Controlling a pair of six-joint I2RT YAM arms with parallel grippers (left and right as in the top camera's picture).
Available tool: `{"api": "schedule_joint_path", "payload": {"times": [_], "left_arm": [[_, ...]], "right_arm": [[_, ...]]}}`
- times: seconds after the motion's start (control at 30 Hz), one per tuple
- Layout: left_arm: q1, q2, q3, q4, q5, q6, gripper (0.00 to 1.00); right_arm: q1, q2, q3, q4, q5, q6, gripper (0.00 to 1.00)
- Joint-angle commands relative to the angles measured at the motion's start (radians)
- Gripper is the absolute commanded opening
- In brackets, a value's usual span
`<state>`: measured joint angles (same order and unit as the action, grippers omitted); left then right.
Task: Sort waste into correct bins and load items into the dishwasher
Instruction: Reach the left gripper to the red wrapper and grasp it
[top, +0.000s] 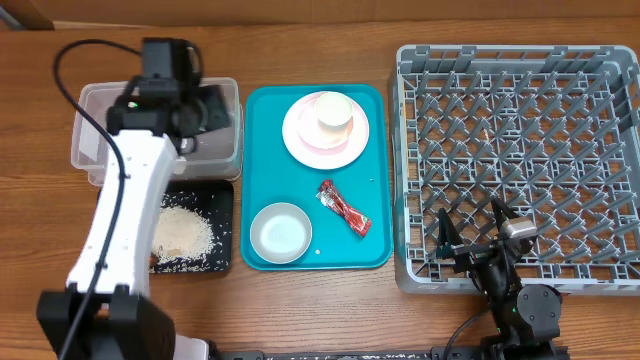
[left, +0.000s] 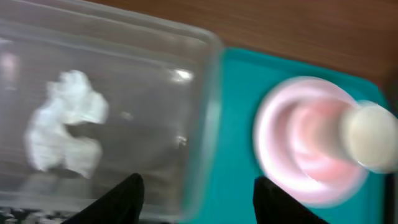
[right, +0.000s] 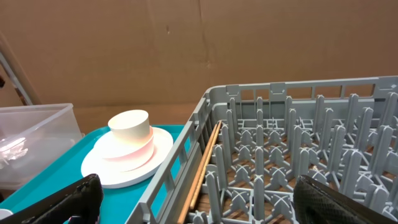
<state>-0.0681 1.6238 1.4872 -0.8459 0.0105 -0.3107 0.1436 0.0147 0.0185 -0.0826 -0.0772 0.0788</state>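
Observation:
The crumpled white tissue (left: 65, 121) lies inside the clear tub (top: 90, 140). My left gripper (top: 205, 110) hovers over the tub's right end, open and empty (left: 199, 202). Whitish food scraps (top: 180, 232) lie in the black tray (top: 222, 200). The white plate (top: 300, 140) with the pink bowl and the white cup (top: 335, 112) on it, the pale bowl (top: 280, 232) and the red wrapper (top: 343, 208) sit on the teal tray (top: 375, 150). My right gripper (top: 470, 238) is open and empty (right: 199, 211) at the front left corner of the grey dish rack (top: 520, 150).
Two thin wooden sticks lie along the rack's left inner wall. The right wrist view also shows the plate (right: 106, 171), cup (right: 130, 127) and clear tub (right: 31, 124). A cardboard wall stands behind the table.

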Motion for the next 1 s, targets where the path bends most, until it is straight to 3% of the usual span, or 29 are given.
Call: {"api": "schedule_joint_path", "payload": {"times": [0.0,0.23,0.47,0.63,0.77,0.87,0.97], "left_arm": [[-0.096,-0.034,0.027,-0.063,0.112,-0.090,0.57],[-0.287,0.008,-0.001,-0.152,0.113,-0.296,0.31],[-0.476,0.103,-0.027,-0.139,0.022,-0.496,0.34],[-0.557,0.179,-0.027,-0.090,0.017,-0.528,0.34],[-0.576,0.220,-0.027,-0.075,0.035,-0.607,0.22],[-0.577,0.231,-0.028,-0.072,0.035,-0.614,0.26],[-0.586,0.241,-0.028,-0.074,0.051,-0.614,0.37]], "right_arm": [[-0.008,-0.011,-0.011,0.005,0.006,0.004,1.00],[-0.008,-0.011,-0.011,0.005,0.006,0.004,1.00],[-0.008,-0.011,-0.011,0.005,0.006,0.004,1.00],[-0.008,-0.011,-0.011,0.005,0.006,0.004,1.00],[-0.008,-0.011,-0.011,0.005,0.006,0.004,1.00],[-0.008,-0.011,-0.011,0.005,0.006,0.004,1.00],[-0.008,-0.011,-0.011,0.005,0.006,0.004,1.00]]}}
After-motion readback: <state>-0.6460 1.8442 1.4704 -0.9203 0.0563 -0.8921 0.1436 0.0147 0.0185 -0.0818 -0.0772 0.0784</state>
